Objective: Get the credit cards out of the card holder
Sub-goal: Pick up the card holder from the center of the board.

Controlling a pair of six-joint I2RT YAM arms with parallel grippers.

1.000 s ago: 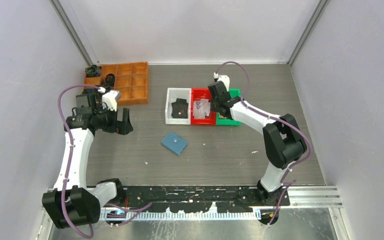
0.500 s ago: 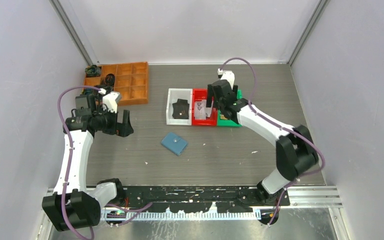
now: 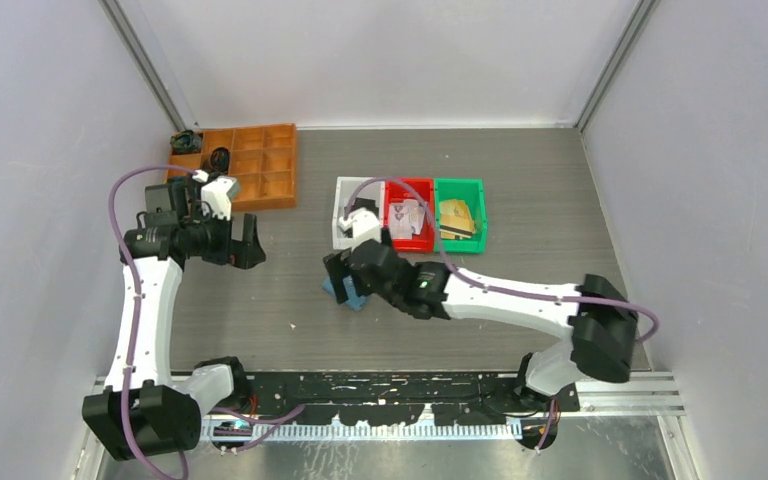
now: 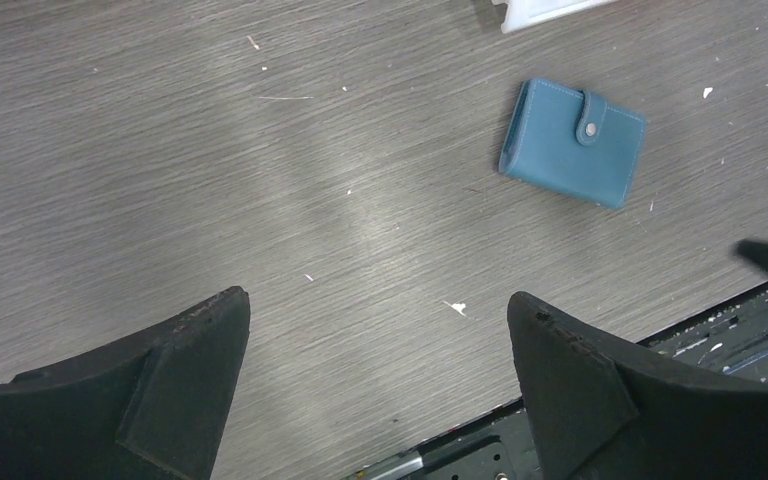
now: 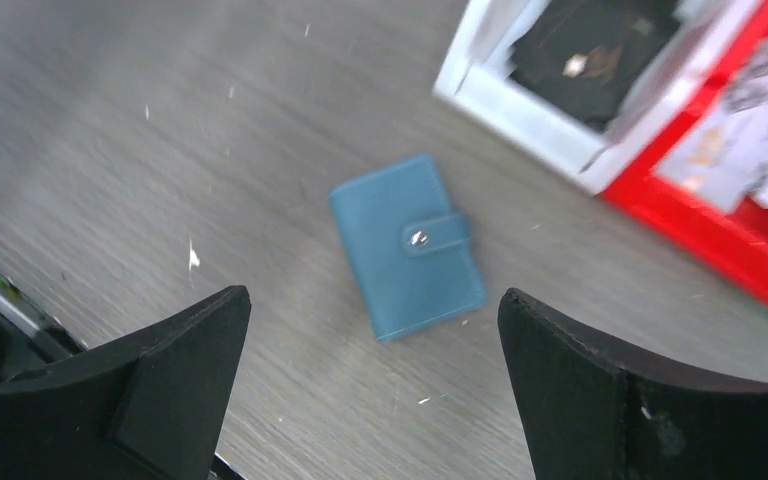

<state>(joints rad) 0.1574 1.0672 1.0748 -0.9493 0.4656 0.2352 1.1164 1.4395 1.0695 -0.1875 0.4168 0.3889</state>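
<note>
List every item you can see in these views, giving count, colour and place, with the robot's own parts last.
card holder: one, teal-blue, snapped shut, centre front.
white bin: one, white, centre back, dark item inside.
red bin: one, red, beside the white bin, pale items inside.
green bin: one, green, right of the red bin, yellowish item inside.
compartment tray: one, orange-brown, far left.
table: one, grey wood-grain.
left end effector: one, black, open, over bare table.
right end effector: one, black, open, above the card holder.
</note>
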